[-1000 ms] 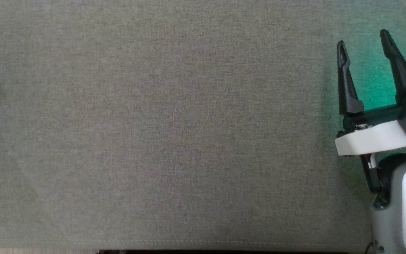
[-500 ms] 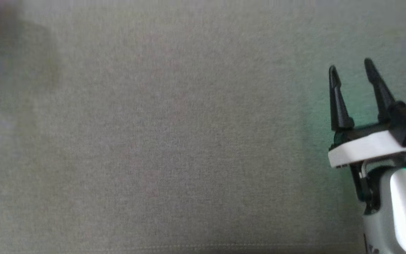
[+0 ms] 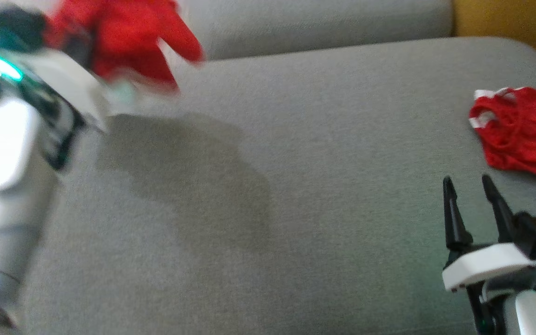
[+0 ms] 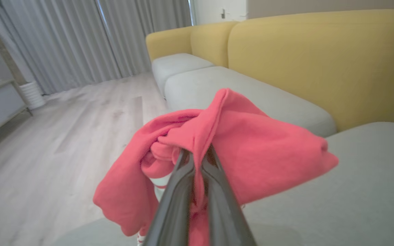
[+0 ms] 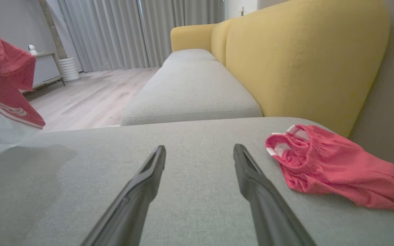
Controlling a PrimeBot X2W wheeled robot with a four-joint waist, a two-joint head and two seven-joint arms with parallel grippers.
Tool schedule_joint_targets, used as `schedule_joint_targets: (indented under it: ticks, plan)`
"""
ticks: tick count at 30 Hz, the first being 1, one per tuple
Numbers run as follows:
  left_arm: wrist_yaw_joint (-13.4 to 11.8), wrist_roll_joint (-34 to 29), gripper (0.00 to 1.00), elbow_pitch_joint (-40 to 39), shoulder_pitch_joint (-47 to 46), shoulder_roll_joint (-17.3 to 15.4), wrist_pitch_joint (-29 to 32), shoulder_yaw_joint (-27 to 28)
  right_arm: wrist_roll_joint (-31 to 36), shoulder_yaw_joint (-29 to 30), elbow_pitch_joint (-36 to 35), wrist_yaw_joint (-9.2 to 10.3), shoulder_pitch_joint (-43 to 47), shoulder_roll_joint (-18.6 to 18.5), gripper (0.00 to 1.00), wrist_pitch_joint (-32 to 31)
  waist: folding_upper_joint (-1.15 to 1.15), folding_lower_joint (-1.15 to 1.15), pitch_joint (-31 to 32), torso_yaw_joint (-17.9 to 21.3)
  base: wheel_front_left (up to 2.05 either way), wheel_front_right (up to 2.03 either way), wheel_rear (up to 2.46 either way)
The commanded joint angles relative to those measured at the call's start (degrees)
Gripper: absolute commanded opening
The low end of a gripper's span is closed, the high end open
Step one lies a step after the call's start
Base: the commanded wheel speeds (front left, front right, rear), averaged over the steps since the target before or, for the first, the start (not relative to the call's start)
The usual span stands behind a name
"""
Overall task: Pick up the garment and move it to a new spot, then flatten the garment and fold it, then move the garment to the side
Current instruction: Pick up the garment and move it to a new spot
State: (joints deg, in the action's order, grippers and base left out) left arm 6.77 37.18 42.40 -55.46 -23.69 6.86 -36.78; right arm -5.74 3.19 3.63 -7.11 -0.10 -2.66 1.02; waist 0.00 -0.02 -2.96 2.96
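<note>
Currently you're on the first step, the carry: your left claw [image 4: 197, 153] is clamped on the red garment [image 4: 251, 143], lifted above the far left of the grey sofa cushion [image 3: 296, 186]. Your right claw [image 3: 466, 181] stands open and empty, near right. Next, I'd lower the garment onto the bare middle, clear of the second red garment [image 3: 524, 135] lying far right.

We are in a home living room: a grey-and-yellow sofa [image 5: 190, 89], long grey curtains [image 5: 115, 34], pale wooden floor [image 4: 46, 153].
</note>
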Motion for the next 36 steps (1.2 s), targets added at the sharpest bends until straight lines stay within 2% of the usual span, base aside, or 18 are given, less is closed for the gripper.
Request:
schedule_joint_targets:
  ticks: [1,4,5,10,13,17,18,19,20,21,29,36]
  plan:
    - [-1.26,0.77,0.00,-1.76,0.63,0.54,-1.43,1.24,-0.74,-1.06,-1.48,-0.37,-0.61,-0.21,1.00,0.78,0.00,0.02,2.29,1.94,0.00,0.00,0.00]
    - [-3.18,2.02,0.00,-1.28,6.08,5.06,-3.88,0.62,-1.38,-1.13,-1.23,-0.37,0.34,-0.21,1.00,1.17,0.00,0.02,2.51,2.61,0.00,0.00,0.00]
    - [-3.18,2.02,0.00,-1.28,6.08,5.06,-3.88,0.62,-1.38,-1.13,-1.23,-0.37,0.34,-0.21,1.00,1.17,0.00,0.02,2.51,2.61,0.00,0.00,0.00]
    - [-5.78,3.18,0.00,1.40,14.20,12.69,-8.67,-0.94,-2.26,-2.02,-0.86,-0.37,0.83,-0.21,1.00,1.54,0.00,0.02,2.17,3.76,0.00,0.00,0.00]
    - [-6.33,3.34,0.00,3.89,17.78,16.53,-11.16,-2.27,-2.76,-3.02,-0.38,-0.37,0.60,-0.21,1.00,1.69,0.00,0.02,1.64,4.47,0.00,0.00,0.00]
    - [-6.32,3.80,0.00,6.77,20.88,19.24,-13.89,-3.75,-3.04,-4.07,0.36,-0.37,0.19,-0.21,1.00,1.97,0.00,0.02,1.19,5.21,0.00,0.00,0.00]
    - [-6.33,4.03,0.09,7.23,21.27,19.63,-14.67,-3.93,-3.04,-4.12,0.62,-0.37,0.16,-0.21,1.00,2.04,0.00,0.02,1.16,5.24,0.00,0.00,0.00]
    - [-6.42,4.15,0.33,7.63,21.57,19.93,-15.43,-4.19,-3.01,-4.14,0.93,-0.37,0.13,-0.21,1.00,2.11,0.00,0.02,1.19,5.23,0.00,0.00,0.00]
    - [-6.40,4.23,0.63,7.95,21.81,20.17,-16.10,-4.54,-2.96,-4.12,1.25,-0.37,0.12,-0.21,1.00,2.18,0.00,0.02,1.30,5.16,0.00,0.00,0.00]
    - [-6.35,4.26,1.00,8.12,21.96,20.35,-16.89,-4.90,-2.90,-4.05,1.57,-0.37,0.13,-0.21,1.00,2.24,0.00,0.02,1.49,5.03,0.00,0.00,0.00]
    - [-6.24,2.81,1.00,6.86,20.76,20.73,-20.65,-7.22,-2.41,-3.12,3.12,-0.37,0.53,-0.21,1.00,2.77,0.00,0.02,4.29,2.42,0.00,0.00,0.00]
    - [-6.93,2.70,1.00,1.44,22.63,18.85,-21.67,-4.92,-1.54,-2.55,2.75,-0.37,0.16,-0.21,1.00,2.83,0.00,0.02,7.26,-0.60,0.00,0.00,0.00]
